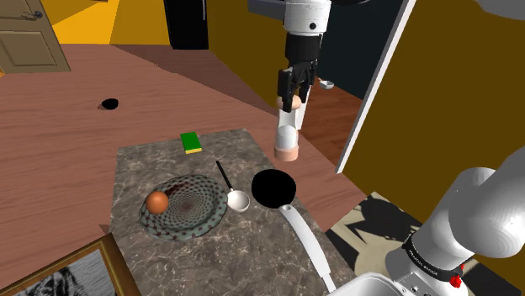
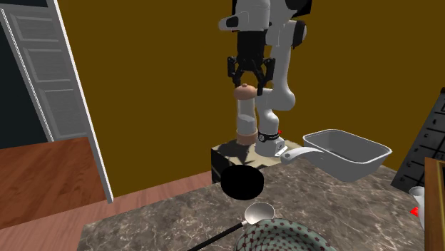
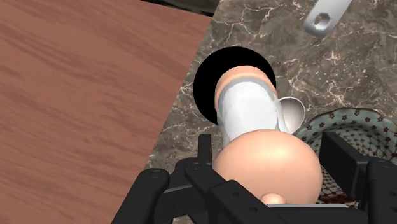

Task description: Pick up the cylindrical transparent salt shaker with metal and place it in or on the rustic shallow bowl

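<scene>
Clasped at its rounded cap by the gripper, salt shaker upright, lifted over the table edge beside a black disc.

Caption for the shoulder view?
The gripper holds the salt shaker by its cap above the marble table, patterned bowl nearby.

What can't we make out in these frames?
- Bowl: second exterior view, cut off by the bottom edge; wrist view, partly behind the shaker and gripper.
- Pan: shoulder view, runs off the bottom edge.
- Dark blob: shoulder view, too small to identify.
</scene>
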Robot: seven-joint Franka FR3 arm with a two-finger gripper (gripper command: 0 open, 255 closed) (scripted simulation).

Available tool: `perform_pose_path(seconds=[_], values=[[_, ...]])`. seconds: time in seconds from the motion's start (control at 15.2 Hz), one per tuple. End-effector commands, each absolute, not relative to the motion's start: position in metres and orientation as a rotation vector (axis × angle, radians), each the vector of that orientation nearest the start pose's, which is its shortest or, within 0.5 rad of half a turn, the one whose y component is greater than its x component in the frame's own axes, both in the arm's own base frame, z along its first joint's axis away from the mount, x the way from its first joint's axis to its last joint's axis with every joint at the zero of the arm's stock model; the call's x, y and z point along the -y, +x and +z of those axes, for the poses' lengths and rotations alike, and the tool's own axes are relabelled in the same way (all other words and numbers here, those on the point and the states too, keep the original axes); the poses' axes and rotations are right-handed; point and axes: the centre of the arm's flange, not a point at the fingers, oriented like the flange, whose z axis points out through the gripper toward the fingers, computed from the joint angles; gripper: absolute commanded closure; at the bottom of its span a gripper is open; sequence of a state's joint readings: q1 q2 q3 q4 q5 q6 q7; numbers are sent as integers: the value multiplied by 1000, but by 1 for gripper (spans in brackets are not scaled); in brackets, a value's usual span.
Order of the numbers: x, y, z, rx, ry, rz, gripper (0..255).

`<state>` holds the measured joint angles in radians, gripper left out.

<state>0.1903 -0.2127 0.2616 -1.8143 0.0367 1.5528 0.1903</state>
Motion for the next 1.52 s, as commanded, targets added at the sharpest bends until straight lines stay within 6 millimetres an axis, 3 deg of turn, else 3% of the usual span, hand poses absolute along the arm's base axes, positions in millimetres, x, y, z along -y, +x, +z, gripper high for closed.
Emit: perform_pose_path(seconds=[0.0,1.45], values=[[-227,426,608,401,-3150,76,255],[-227,426,492,401,-3150,76,255]])
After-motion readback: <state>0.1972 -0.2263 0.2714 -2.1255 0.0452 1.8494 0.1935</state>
